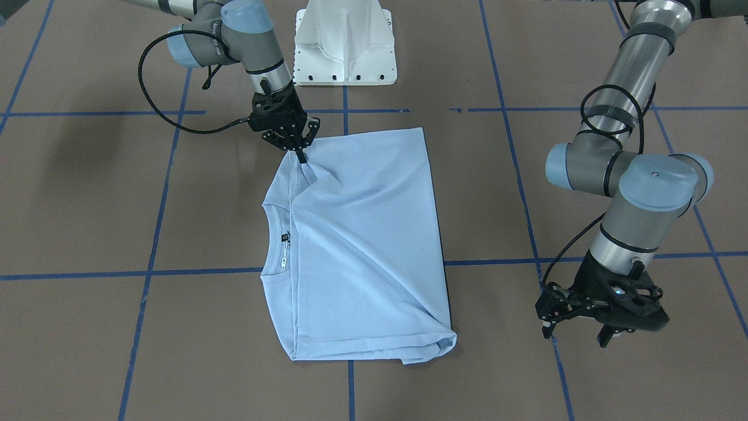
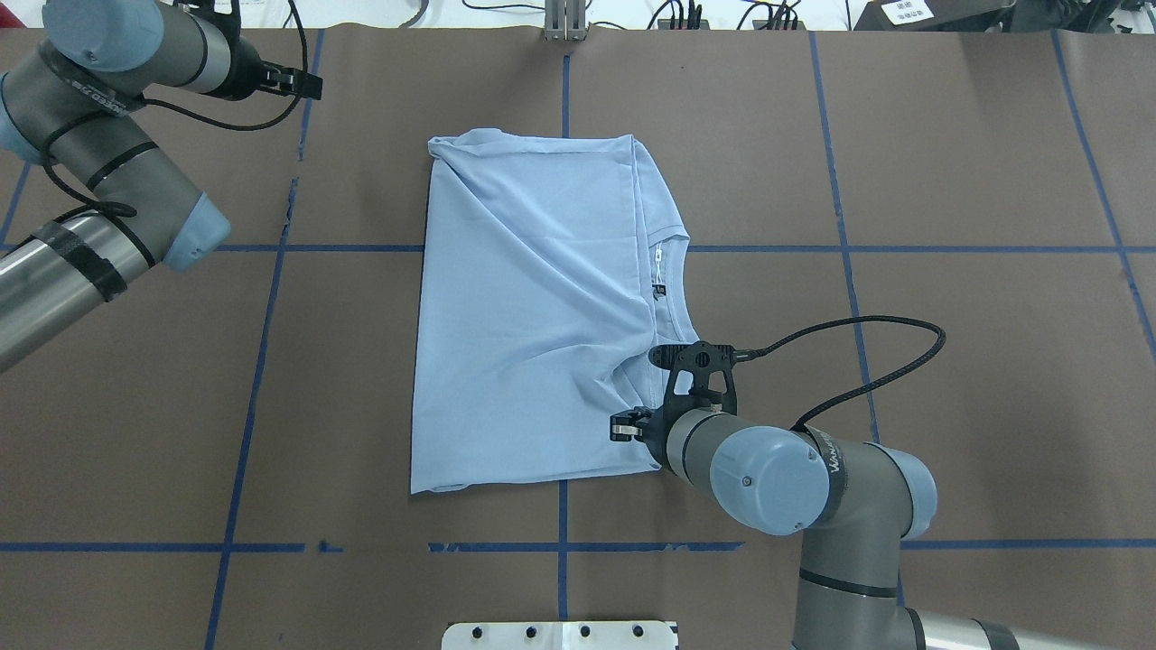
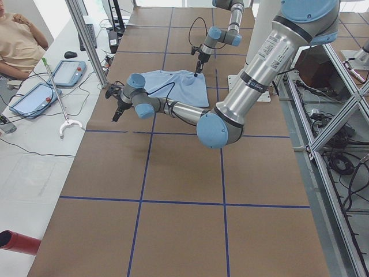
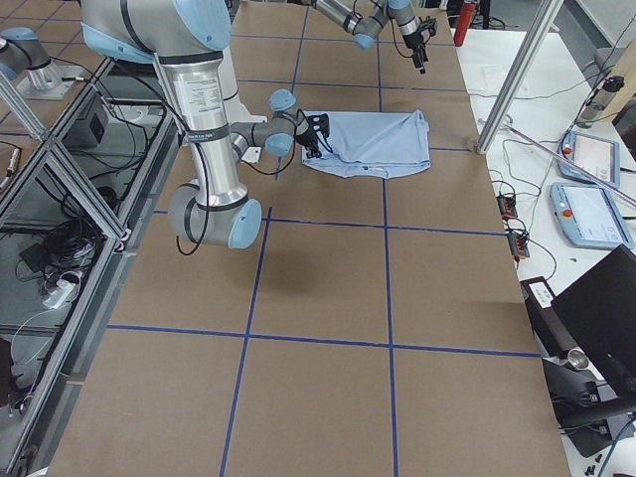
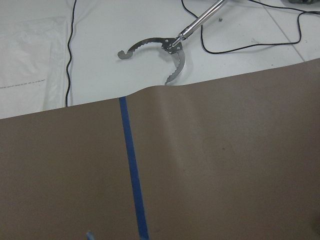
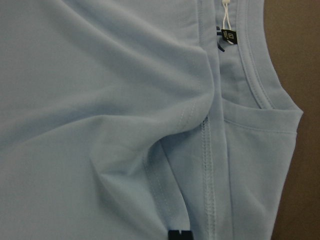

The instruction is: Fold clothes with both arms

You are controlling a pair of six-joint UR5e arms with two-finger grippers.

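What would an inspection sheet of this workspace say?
Surface: brown paper-covered table with blue tape grid.
Job's things: pale light-blue short-sleeved T-shirt, partly folded, creased, collar showing.
Clutter: nothing seen.
Claws: right claw shut on the T-shirt near its collar; left claw open, empty, apart from it.
Cables: black cable loops off the right wrist, clear of the T-shirt.
Surroundings: white pedestal base; metal grabber tool off the table; seated person.

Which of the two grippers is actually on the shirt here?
The right gripper: its fingers pinch the T-shirt at its edge, puckering the fabric. The left gripper hangs over the table, clear of the shirt.
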